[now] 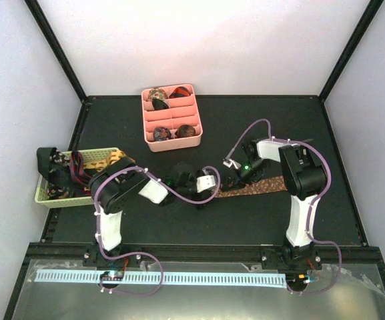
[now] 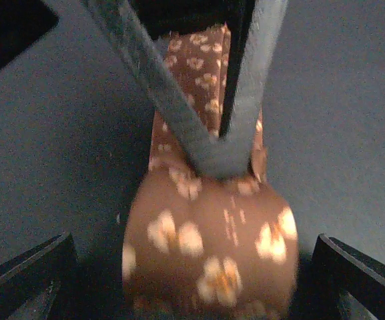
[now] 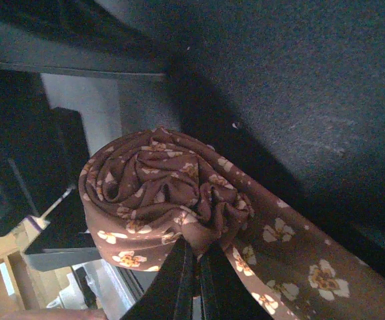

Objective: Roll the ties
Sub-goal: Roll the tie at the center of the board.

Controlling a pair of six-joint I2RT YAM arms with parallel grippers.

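A brown tie with pale flowers point(image 1: 262, 185) lies flat on the dark table, its left end wound into a roll point(image 3: 152, 193). My right gripper point(image 3: 195, 257) is shut, its fingers pinching fabric at the roll's centre; in the top view it point(image 1: 237, 177) sits over the tie's left end. In the left wrist view the roll point(image 2: 209, 247) fills the lower middle, with the right gripper's grey fingers point(image 2: 212, 157) pressed into it from above. My left gripper point(image 2: 192, 273) is open, its fingers on both sides of the roll, with a gap on the left side. It point(image 1: 212, 187) meets the roll from the left.
A pink divided tray point(image 1: 172, 115) stands at the back with rolled ties point(image 1: 162, 133) in its compartments. A pale woven basket point(image 1: 105, 157) at the left edge holds several loose ties point(image 1: 72, 175). Black frame posts and white walls surround the table.
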